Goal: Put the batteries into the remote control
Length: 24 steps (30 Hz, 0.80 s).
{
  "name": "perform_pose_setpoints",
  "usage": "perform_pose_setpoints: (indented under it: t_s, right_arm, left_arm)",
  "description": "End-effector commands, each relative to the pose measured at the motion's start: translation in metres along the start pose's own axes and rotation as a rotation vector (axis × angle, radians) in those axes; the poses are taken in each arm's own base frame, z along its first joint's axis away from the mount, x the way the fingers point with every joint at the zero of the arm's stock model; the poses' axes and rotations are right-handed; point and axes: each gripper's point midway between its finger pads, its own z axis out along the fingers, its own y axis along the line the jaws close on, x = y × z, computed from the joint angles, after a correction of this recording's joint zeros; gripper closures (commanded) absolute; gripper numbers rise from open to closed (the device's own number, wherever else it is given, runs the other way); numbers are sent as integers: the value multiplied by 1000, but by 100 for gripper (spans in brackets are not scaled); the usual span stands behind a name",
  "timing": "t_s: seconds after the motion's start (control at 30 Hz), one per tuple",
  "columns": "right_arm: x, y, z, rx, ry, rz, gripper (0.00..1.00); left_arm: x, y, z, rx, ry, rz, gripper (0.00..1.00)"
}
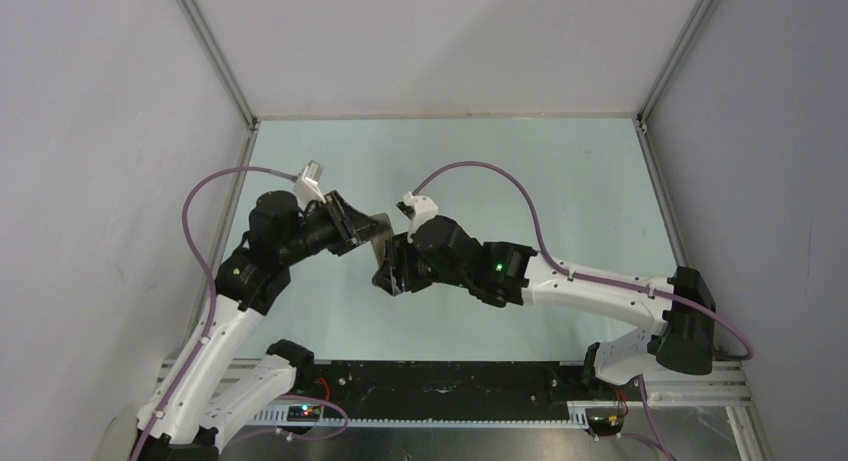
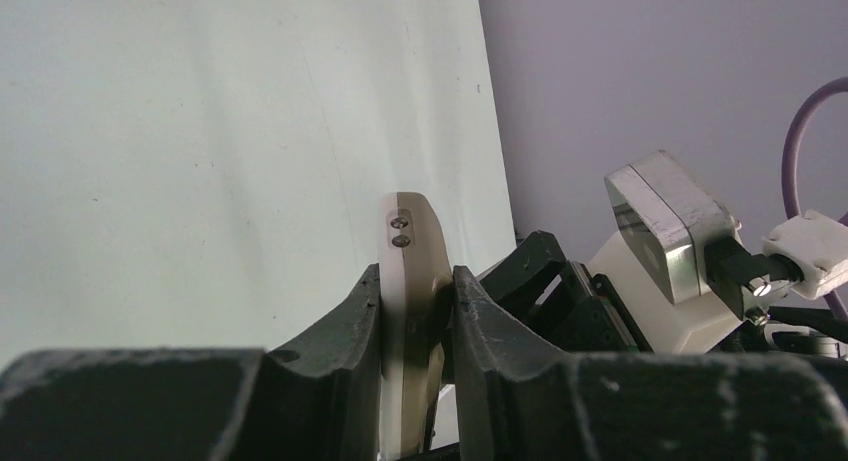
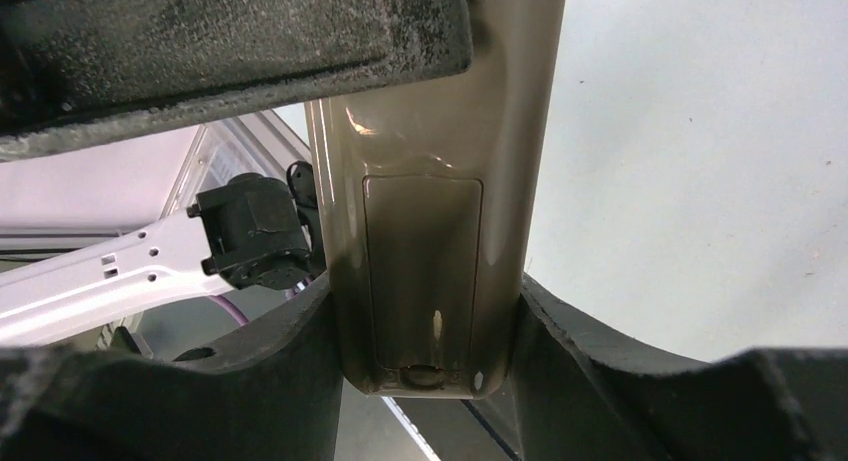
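Observation:
The remote control (image 1: pixel 381 238) hangs in the air above the middle of the table, held between both arms. In the left wrist view the remote control (image 2: pixel 410 246) shows edge-on, white face to the left and beige back to the right, and my left gripper (image 2: pixel 415 281) is shut on it. In the right wrist view its beige-grey back (image 3: pixel 425 221) faces the camera with the cover panel in place. My right gripper (image 3: pixel 425 286) presses on both sides of its near end. The batteries are not in view.
The pale green table (image 1: pixel 560 181) lies inside grey walls with metal corner posts (image 1: pixel 215 51). A black rail (image 1: pixel 450 381) runs along the near edge between the arm bases. The right arm's wrist camera (image 2: pixel 665 231) sits close beside the left fingers.

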Motion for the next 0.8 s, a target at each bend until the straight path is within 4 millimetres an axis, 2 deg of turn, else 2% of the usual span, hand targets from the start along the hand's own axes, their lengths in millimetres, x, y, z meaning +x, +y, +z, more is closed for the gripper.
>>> perform_pose_setpoints:
  t_s: [0.0,0.13,0.23,0.77]
  right_arm:
    - [-28,26,-5,-93,-70,4,61]
    - [-31,32,-8,-118,-79,5,67]
    - [-35,35,-12,-133,-91,7,69]
    - [-44,59,-28,-267,-81,40,72]
  left_arm:
    - [-2,-16,-7,67,-6,34,81]
    - [-1,-16,-9,73,-9,40,73]
    - [-1,-16,-10,75,-10,43,63]
    - [3,-28,-22,138,-4,141,20]
